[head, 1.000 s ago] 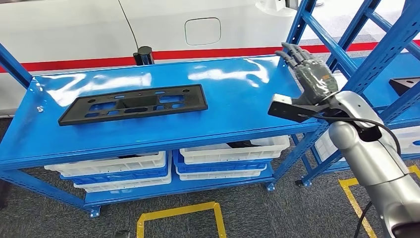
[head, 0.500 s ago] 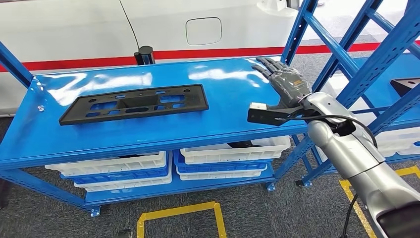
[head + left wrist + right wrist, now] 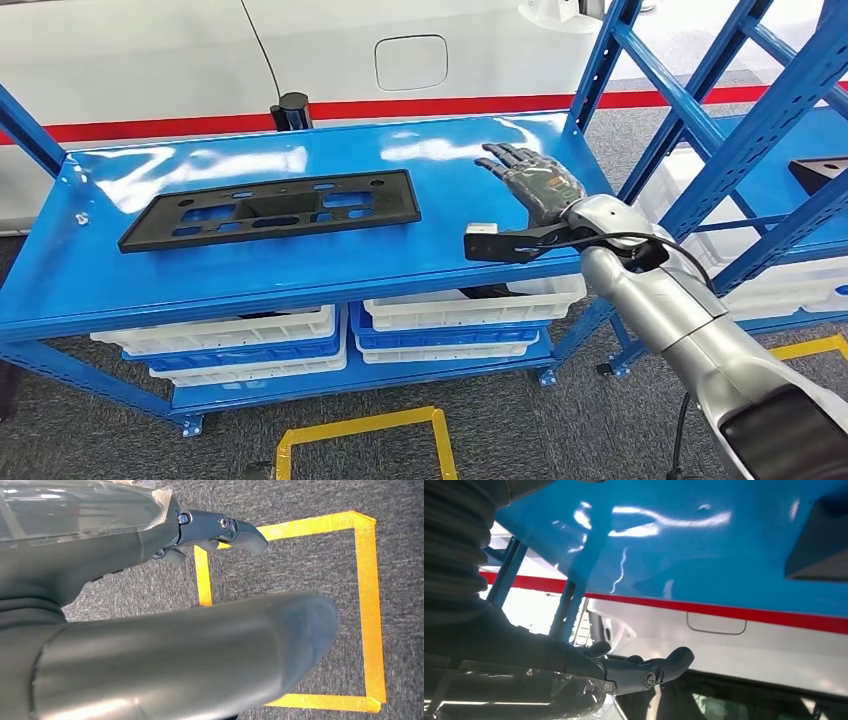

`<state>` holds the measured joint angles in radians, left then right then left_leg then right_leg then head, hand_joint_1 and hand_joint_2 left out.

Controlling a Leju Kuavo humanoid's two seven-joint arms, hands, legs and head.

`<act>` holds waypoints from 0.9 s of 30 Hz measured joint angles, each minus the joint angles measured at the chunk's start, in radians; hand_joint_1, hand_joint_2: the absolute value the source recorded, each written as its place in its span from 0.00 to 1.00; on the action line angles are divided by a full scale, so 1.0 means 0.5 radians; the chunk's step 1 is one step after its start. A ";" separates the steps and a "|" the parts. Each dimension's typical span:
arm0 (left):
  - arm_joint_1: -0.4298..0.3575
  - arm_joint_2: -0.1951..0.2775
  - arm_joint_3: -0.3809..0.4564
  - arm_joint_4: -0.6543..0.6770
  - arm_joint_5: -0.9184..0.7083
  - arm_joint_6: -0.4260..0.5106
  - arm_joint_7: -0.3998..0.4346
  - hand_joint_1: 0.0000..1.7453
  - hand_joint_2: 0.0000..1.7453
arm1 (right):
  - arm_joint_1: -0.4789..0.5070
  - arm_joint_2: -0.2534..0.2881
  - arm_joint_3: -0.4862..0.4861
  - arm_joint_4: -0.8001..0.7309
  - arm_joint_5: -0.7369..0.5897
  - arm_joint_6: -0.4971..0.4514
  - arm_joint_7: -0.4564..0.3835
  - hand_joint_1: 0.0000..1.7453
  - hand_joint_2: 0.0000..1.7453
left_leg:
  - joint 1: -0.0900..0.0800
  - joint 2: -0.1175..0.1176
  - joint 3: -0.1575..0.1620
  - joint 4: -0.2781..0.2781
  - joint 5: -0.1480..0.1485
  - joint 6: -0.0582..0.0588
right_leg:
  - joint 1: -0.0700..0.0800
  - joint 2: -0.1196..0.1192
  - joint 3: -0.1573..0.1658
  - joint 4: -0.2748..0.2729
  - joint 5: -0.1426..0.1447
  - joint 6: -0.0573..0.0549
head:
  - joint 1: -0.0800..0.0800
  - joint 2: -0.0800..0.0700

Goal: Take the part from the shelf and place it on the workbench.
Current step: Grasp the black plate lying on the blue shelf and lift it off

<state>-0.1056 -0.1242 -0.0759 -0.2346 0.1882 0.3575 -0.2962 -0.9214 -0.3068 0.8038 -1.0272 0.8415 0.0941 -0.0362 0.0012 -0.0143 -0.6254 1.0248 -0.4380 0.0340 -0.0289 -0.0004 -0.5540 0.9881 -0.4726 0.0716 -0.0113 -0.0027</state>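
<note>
Black plastic, long, flat and full of cut-outs: the part lies on the glossy blue shelf toward its left half, well apart from our right hand, which hovers over the shelf's right end with fingers spread and nothing in them. Our left hand hangs over the carpet by the yellow floor tape, holding nothing, fingers loosely apart. We judge the risk to be the grip: a thin plate flat on a slick surface could slide away or tip from a one-ended hold. Below, white bins sit on the lower level; one shows something dark inside, too hidden to name.
</note>
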 joint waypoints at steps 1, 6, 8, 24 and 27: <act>0.000 -0.004 -0.007 0.000 -0.006 -0.005 0.004 0.00 0.00 | -0.007 0.030 0.018 0.032 -0.005 0.004 -0.008 0.00 1.00 | 0.000 0.000 0.000 0.000 0.000 0.000 | 0.000 0.000 0.000 0.000 0.000 0.000 | 0.000 0.000; -0.027 -0.033 -0.067 -0.012 -0.050 -0.037 0.096 0.00 0.00 | -0.036 0.247 0.070 0.188 -0.120 0.022 -0.067 0.00 1.00 | 0.000 0.006 0.000 0.000 0.000 0.000 | 0.000 0.002 -0.001 0.001 0.000 0.000 | 0.000 0.000; -0.042 -0.045 -0.093 -0.023 -0.066 -0.037 0.132 0.00 0.00 | -0.040 0.336 0.083 0.222 -0.176 0.021 -0.089 0.00 1.00 | 0.000 0.006 0.001 0.000 0.000 0.000 | 0.000 0.003 -0.002 0.001 0.000 0.000 | 0.000 0.000; -0.048 -0.052 -0.218 -0.035 -0.110 -0.049 0.211 0.00 0.00 | 0.053 0.753 0.213 0.130 -0.366 0.017 -0.120 0.00 1.00 | 0.001 0.010 0.001 0.000 0.000 -0.001 | 0.000 0.006 -0.003 0.002 -0.001 -0.001 | 0.000 0.000; -0.048 -0.052 -0.235 -0.035 -0.118 -0.045 0.222 0.00 0.00 | 0.052 0.788 0.247 0.092 -0.361 0.013 -0.102 0.00 1.00 | 0.001 0.010 0.001 0.000 0.000 -0.001 | 0.000 0.006 -0.003 0.002 -0.001 -0.001 | 0.000 0.000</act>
<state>-0.1298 -0.1503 -0.1933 -0.2523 0.1291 0.3349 -0.1853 -0.8955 0.0873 0.9274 -0.9814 0.6610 0.1008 -0.0874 0.0018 -0.0095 -0.6248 1.0246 -0.4380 0.0337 -0.0289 0.0026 -0.5556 0.9891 -0.4729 0.0710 -0.0113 -0.0027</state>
